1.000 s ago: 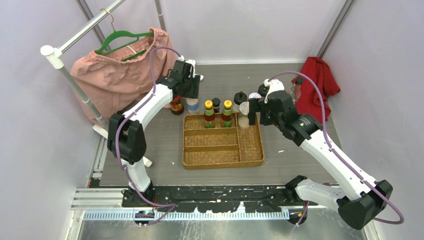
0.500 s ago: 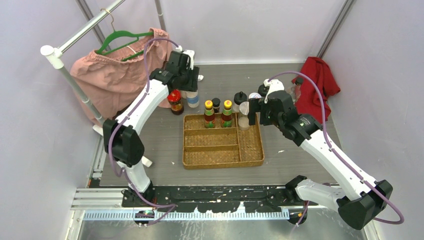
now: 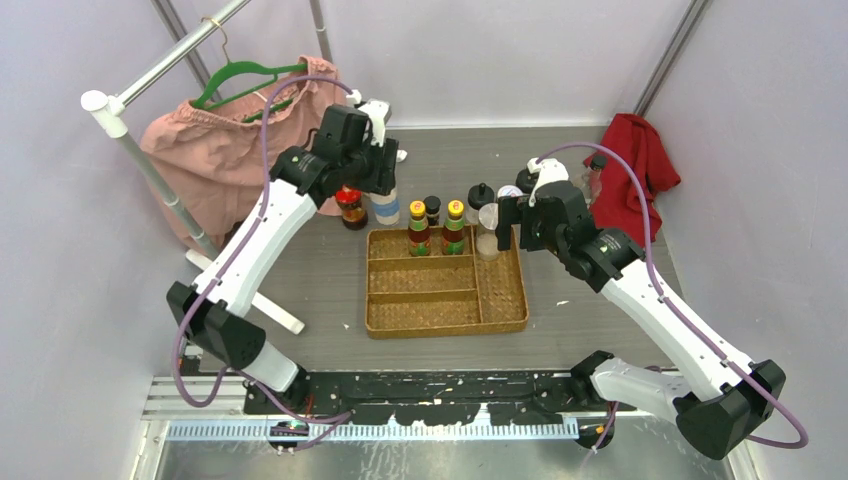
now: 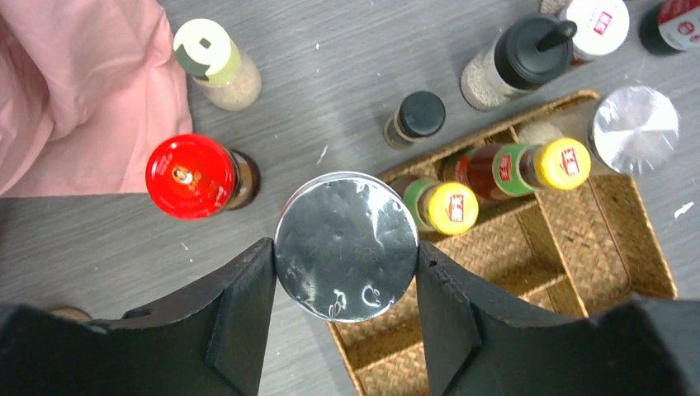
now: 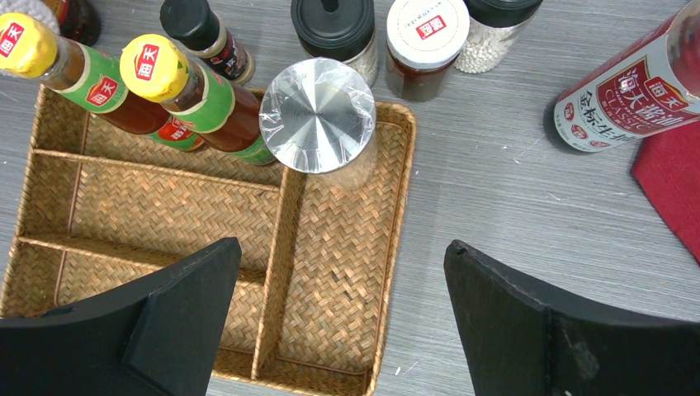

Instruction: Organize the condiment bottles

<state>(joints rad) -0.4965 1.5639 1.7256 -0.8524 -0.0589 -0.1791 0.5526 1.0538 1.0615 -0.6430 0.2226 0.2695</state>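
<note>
My left gripper [image 4: 347,247] is shut on a clear shaker with a silver lid [image 4: 347,246], just off the back left corner of the tan woven tray [image 3: 445,300]; it is lifted. It also shows in the top view [image 3: 384,210]. My right gripper [image 5: 338,289] is open and empty above the tray's right compartment, where another silver-lidded shaker [image 5: 317,115] stands. Two yellow-capped sauce bottles [image 3: 418,228] [image 3: 453,225] stand in the tray's back compartment. A red-lidded jar [image 4: 191,175] and a small black-capped bottle [image 4: 421,115] stand on the table behind the tray.
A black-capped shaker [image 5: 334,29], a white-lidded jar [image 5: 427,31] and a red-labelled bottle [image 5: 627,91] stand behind and right of the tray. A white-lidded shaker [image 4: 206,49] stands by the pink cloth [image 3: 230,150] on a rack. A red cloth [image 3: 640,160] lies at the back right.
The left arm's elbow has swung out to the left and down while its gripper has risen with the silver-lidded shaker. The right arm has not moved.
</note>
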